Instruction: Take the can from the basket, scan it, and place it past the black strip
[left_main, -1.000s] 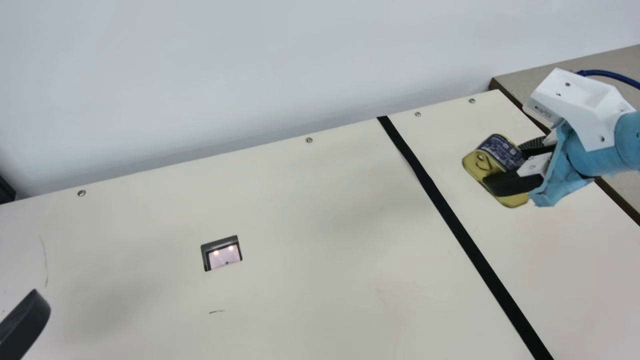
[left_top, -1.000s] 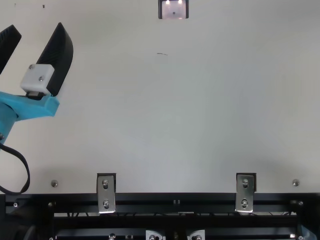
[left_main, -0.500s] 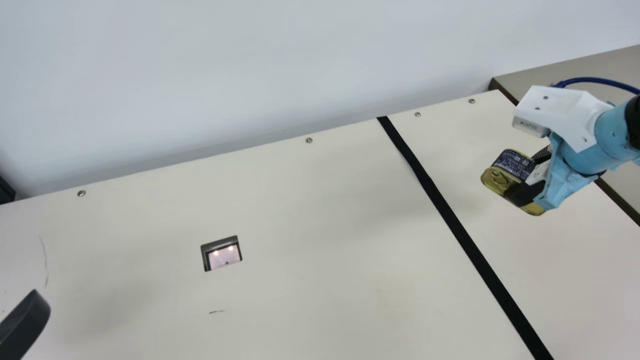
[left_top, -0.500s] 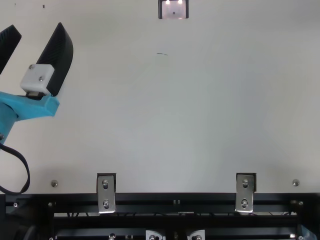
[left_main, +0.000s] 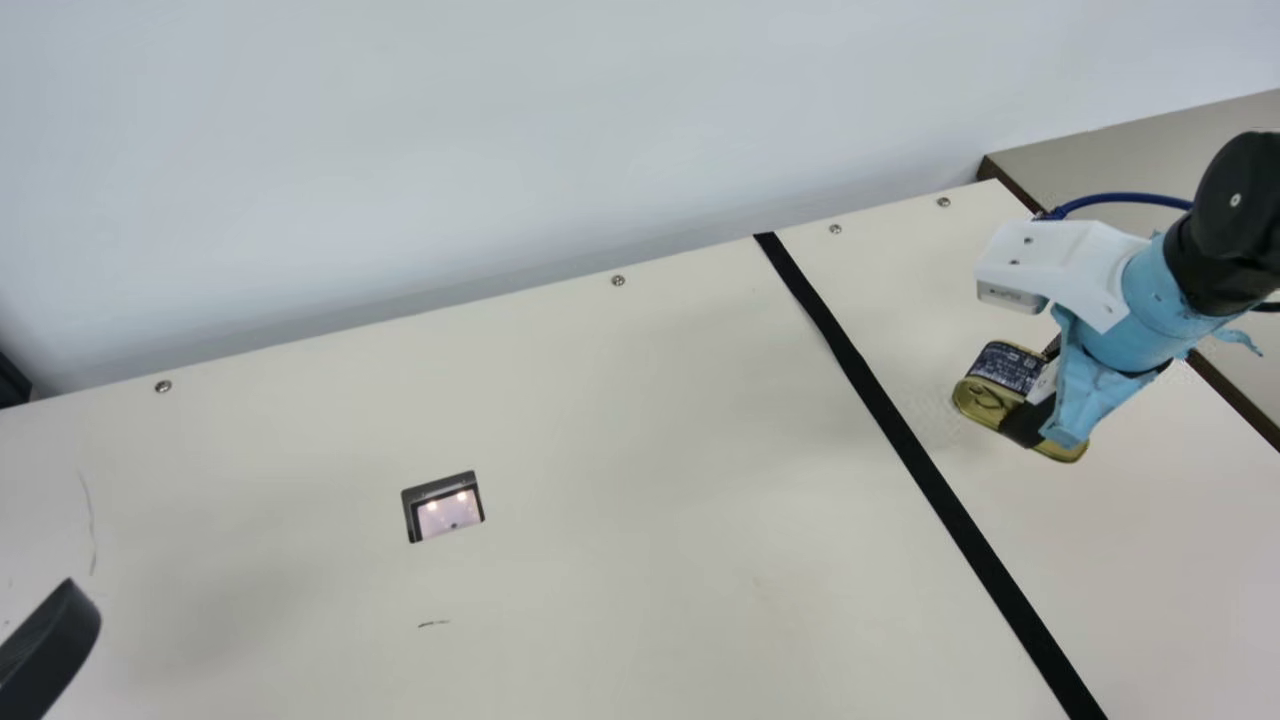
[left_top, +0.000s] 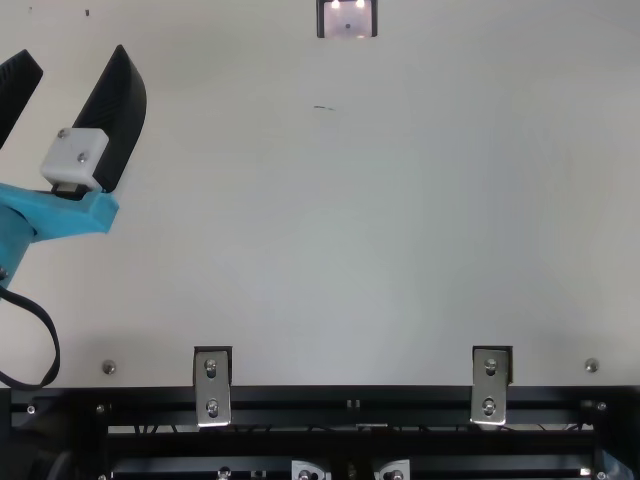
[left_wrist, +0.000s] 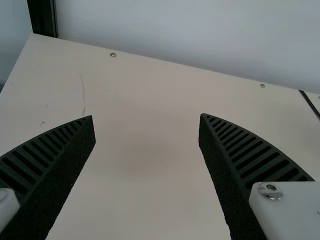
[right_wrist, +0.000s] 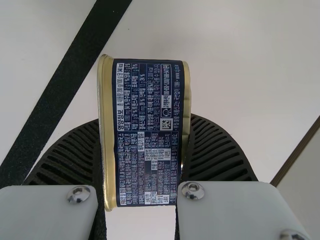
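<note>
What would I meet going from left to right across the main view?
One finger of my left pincer → lit window → black strip → can, right of the strip at its own height.

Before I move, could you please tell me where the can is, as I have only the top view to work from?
Observer: In the right wrist view, the can is held between the two fingers of the right gripper.
Operator: Thank you. Which side of the black strip is it on, please?
Observer: In the main view, it is to the right of the black strip, on the side away from the scanner window.
Operator: And which part of the can faces the wrist camera?
Observer: Its dark blue printed side, with a gold rim along each long edge.
</note>
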